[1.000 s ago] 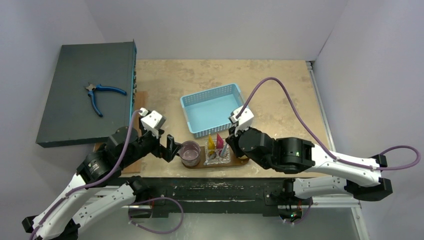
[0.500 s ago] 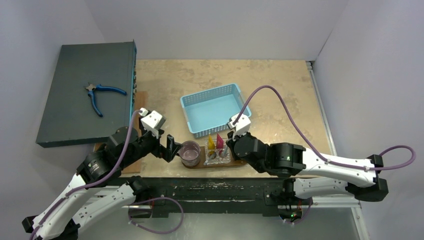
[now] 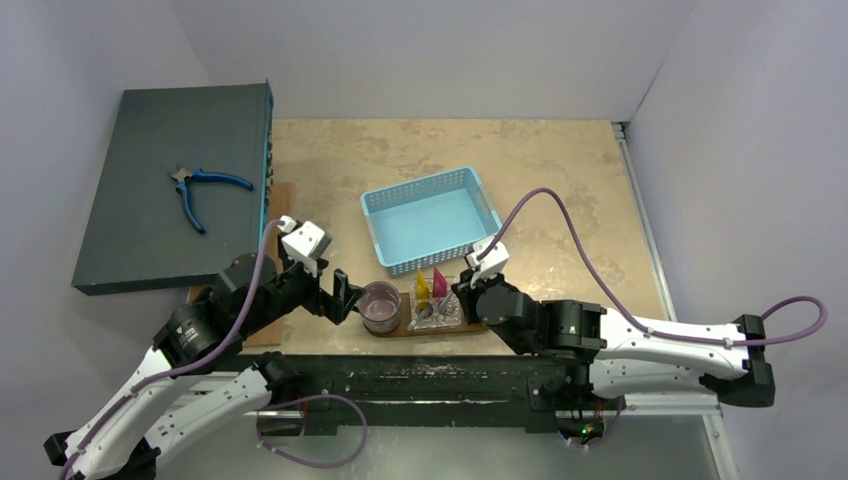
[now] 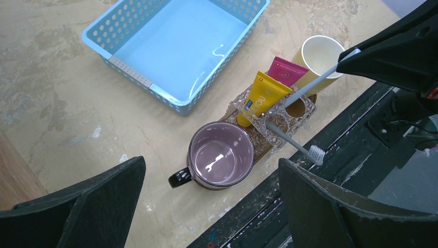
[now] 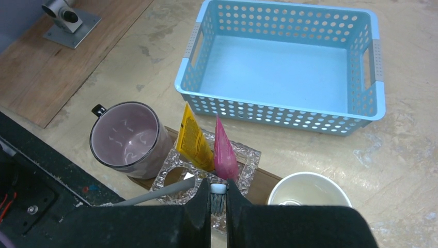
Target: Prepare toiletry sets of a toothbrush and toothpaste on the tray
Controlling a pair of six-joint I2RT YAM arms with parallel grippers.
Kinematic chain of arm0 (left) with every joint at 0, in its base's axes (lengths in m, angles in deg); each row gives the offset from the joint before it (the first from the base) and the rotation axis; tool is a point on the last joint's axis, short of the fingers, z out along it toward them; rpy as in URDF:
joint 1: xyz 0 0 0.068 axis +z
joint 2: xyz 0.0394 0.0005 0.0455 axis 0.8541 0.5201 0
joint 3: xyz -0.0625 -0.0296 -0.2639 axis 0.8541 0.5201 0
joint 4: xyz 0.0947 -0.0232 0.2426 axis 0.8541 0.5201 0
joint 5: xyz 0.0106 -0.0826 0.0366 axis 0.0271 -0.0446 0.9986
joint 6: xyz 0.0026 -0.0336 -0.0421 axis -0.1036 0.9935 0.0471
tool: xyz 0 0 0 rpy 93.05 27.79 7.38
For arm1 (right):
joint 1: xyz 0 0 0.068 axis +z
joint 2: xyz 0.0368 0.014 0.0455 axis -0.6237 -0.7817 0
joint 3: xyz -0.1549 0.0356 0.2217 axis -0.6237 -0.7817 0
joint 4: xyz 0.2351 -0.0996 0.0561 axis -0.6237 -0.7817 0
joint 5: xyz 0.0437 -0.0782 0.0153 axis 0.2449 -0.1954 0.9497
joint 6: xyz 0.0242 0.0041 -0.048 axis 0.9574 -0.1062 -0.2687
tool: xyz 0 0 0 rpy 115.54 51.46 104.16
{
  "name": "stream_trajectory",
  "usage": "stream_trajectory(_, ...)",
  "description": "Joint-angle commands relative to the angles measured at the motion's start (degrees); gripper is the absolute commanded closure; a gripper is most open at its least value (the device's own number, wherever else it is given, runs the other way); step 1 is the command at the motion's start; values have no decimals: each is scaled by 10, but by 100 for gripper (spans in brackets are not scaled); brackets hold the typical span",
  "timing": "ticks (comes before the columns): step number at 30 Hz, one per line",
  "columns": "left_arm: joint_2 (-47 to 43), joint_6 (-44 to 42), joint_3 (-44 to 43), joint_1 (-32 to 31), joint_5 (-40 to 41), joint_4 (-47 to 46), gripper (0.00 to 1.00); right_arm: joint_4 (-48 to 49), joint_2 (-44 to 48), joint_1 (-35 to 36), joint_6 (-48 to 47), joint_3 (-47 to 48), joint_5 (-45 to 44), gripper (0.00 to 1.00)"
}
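Two grippers: on the left gripper (image 4: 210,163) the jaws are spread wide with nothing held, beside the mug at the tray's left end; on the right gripper (image 5: 218,185) the jaws are closed tight on the top of a slim, pale grey-white held toothbrush (image 4: 320,77).
Tray: the flat dark brown wooden tray (image 5: 263,179) is laid along the near edge of the counter (image 4: 62,113). A glossy purple mug (image 4: 192,157), a clear patterned glass holder (image 4: 306,111) and a cream cup (image 4: 316,57) are carried on it.
Done, as judged: both toothpaste tubes are stood in the holder, and a second pale stick, the leaning toothbrush (image 4: 292,140), is lodged there too.
Left, as judged: the held toothbrush is to be seated and let go. Whether its lower end is inside a hole cannot be told.
Toothbrush look: the leaning one is tipped towards the near edge, its white bristle head uppermost and overhanging the tray. What looks like the bristle end of the held one is pinched in the jaws.
Toothpaste look: the yellow-orange tube (image 4: 263,98) and the magenta-pink tube (image 4: 286,70) are set close together, flat wide ends up, narrow ends down.
Beyond the tray: a pale blue plastic mesh basket (image 5: 279,111) is placed just behind.
Far left: a light wooden board (image 5: 46,72) is seen, then a dark grey slab (image 3: 140,240) on which blue-handled pliers (image 3: 200,188) are laid.
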Motion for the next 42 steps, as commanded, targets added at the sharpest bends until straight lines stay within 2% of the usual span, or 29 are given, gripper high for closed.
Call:
stream_trajectory(1, -1, -4, 1, -2, 4, -15, 0, 65, 16, 3, 0, -17, -32, 100)
stream_trajectory(30, 2, -10, -1, -2, -2, -13, 0, 163, 57, 13, -14, -107, -34, 100)
stream_trajectory(42, 1, -10, -1, -2, -2, -11, 0, 173, 51, 43, -27, -120, -71, 100)
